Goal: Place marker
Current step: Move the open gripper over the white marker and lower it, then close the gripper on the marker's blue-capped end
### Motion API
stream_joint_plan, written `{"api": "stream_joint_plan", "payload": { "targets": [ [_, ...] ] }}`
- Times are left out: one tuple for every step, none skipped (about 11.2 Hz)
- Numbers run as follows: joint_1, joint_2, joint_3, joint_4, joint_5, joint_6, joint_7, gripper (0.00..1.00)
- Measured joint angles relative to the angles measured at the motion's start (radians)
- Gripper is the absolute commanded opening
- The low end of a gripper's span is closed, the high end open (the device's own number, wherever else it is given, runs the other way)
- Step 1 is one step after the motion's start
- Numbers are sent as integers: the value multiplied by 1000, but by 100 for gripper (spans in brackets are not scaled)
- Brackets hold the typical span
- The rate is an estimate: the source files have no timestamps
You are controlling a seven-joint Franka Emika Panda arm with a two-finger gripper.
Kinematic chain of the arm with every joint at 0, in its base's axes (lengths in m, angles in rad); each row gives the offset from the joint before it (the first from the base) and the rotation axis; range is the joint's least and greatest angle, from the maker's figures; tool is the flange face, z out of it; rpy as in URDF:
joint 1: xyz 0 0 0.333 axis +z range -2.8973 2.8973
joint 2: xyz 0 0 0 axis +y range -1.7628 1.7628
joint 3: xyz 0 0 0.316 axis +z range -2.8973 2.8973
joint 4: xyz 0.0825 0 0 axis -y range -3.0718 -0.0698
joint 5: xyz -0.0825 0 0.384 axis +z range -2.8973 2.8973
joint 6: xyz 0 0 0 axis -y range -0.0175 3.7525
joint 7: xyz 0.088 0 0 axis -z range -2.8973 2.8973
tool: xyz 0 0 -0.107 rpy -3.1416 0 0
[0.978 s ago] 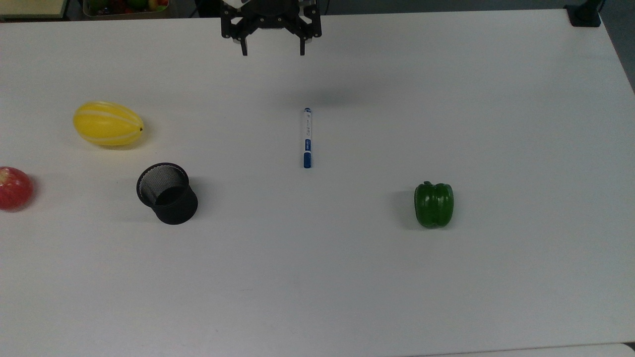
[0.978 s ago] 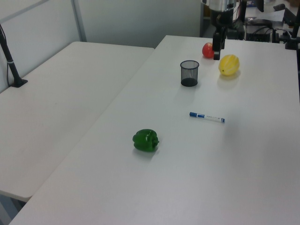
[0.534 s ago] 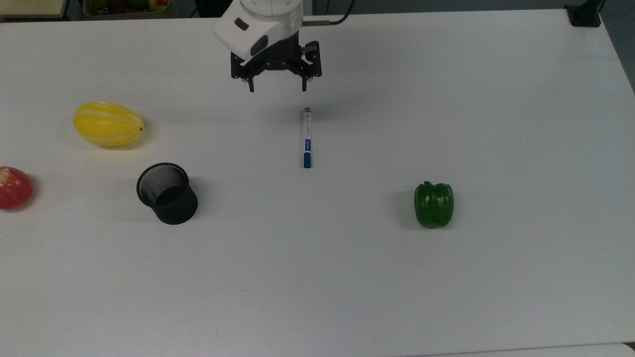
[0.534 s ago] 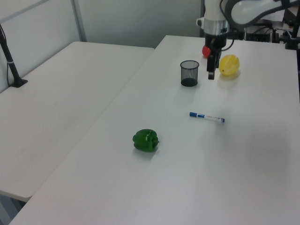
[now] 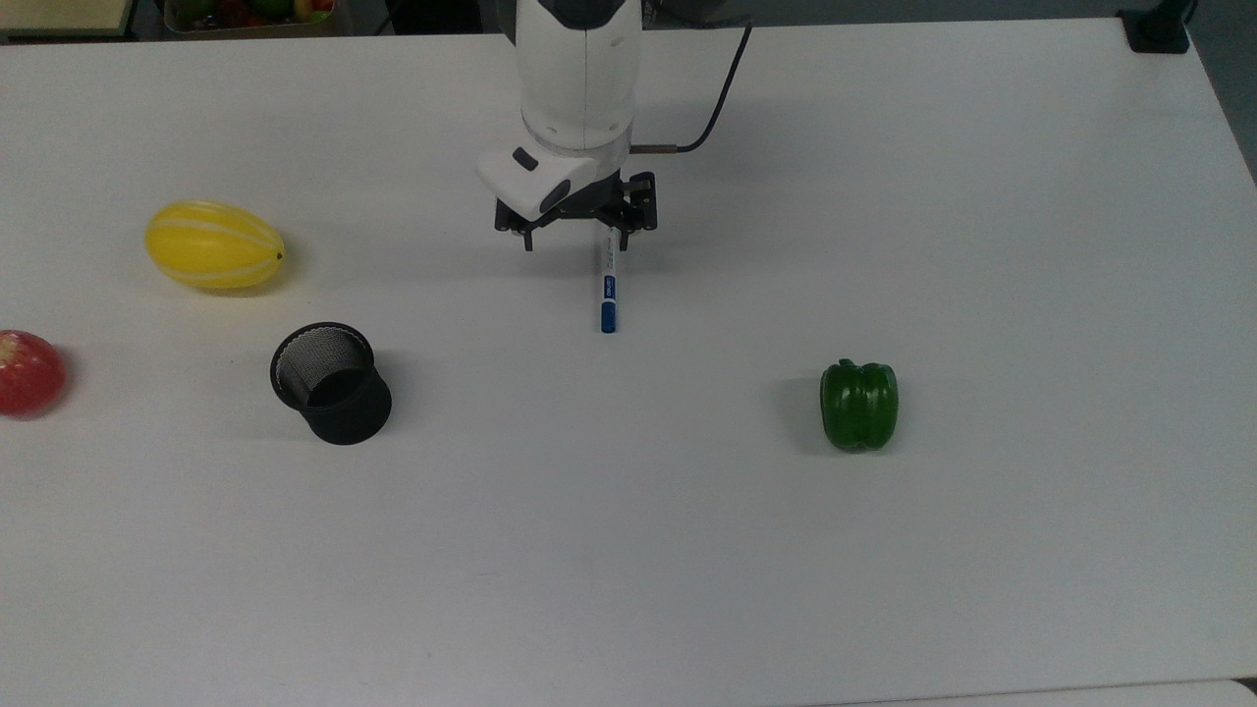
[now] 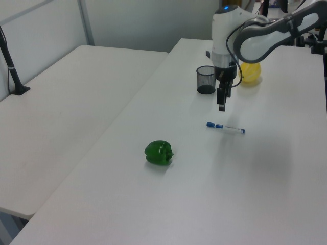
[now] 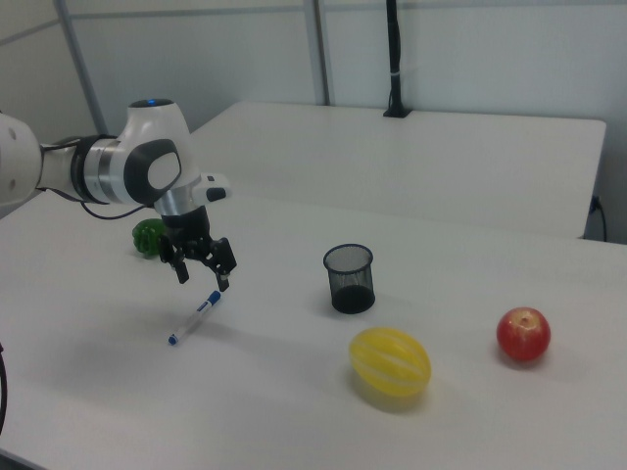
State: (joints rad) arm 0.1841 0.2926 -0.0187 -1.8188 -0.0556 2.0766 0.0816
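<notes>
Over the broad white matte tabletop, the black two-finger claw hangs with fingers spread apart. Just below it lies the slim white blue-capped marker, flat and untouched. A second white table adjoins.

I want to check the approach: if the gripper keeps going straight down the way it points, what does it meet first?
Probably the marker. The open gripper hangs over its uncapped end, fingers pointing down, apart from it. Depth is unclear, so one finger may land on the white table beside it.

Overhead top view; left, right views oblique, opposite sides of table.
</notes>
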Motion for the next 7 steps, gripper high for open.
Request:
{"api": "stream_joint_plan", "payload": {
  "targets": [
    [3,19,0,0,0,15,0,100],
    [6,37,1,0,0,33,4,100],
    [10,55,1,0,0,50,13,98],
    [15,71,1,0,0,68,25,91],
    [20,86,1,0,0,87,39,84],
    [23,98,1,0,0,104,51,74],
    [24,107,1,0,0,111,59,66]
  ]
}}
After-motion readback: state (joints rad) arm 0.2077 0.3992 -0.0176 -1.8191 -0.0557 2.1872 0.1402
